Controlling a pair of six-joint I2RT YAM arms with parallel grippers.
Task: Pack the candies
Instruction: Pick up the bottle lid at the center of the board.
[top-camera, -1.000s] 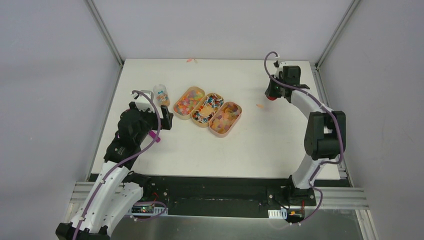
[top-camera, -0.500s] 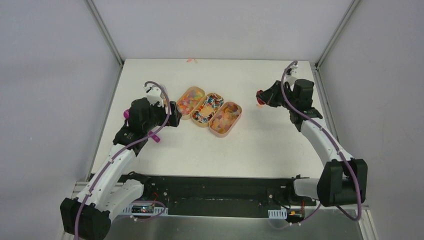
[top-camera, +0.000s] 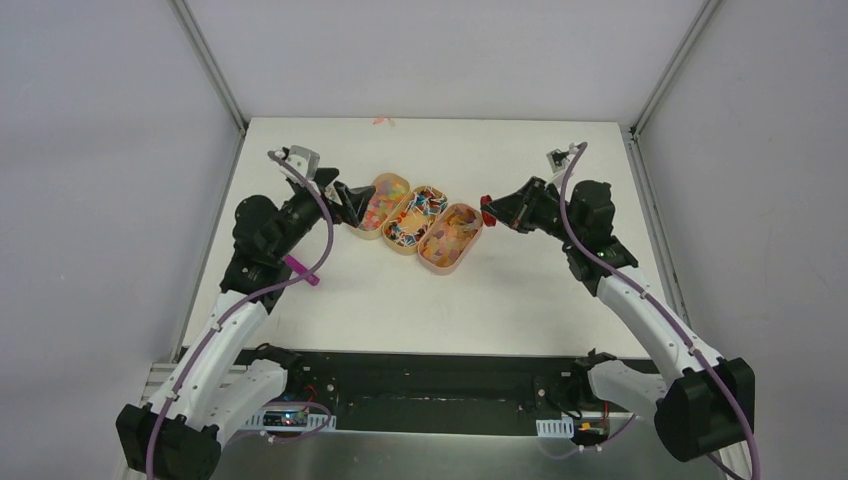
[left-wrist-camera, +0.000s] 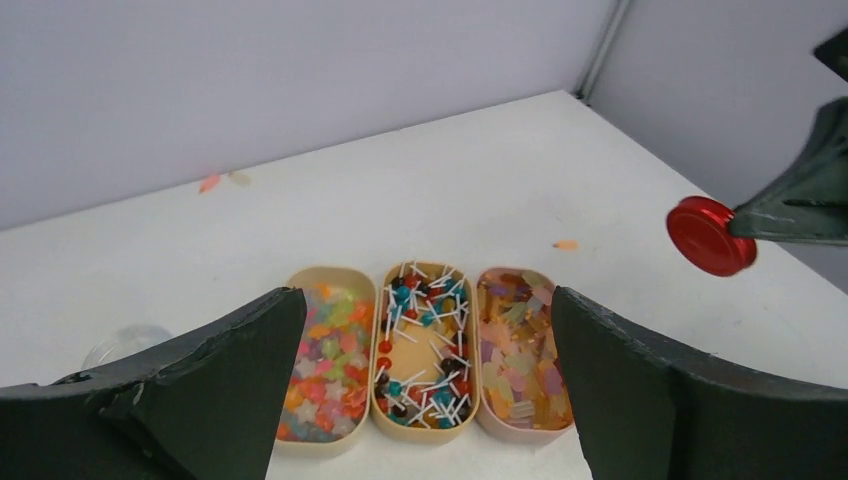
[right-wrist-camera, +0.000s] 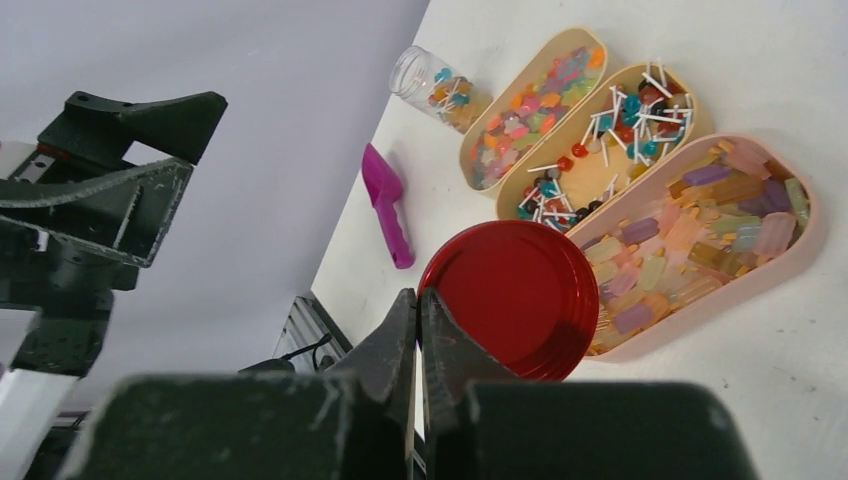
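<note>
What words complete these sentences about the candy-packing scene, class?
1. The right tool is shut on a flat round disc whose colour is ___.
2. The candies lie sorted in ___ oval beige trays set side by side.
3. The left tool holds nothing, and its jaws stand ___.
4. The magenta plastic scoop lies on the white table on the ___ arm's side.

Missing words: red; three; open; left.

Trays (right-wrist-camera: 700, 318) of candies (right-wrist-camera: 640, 110) block mid-table — front open.
</note>
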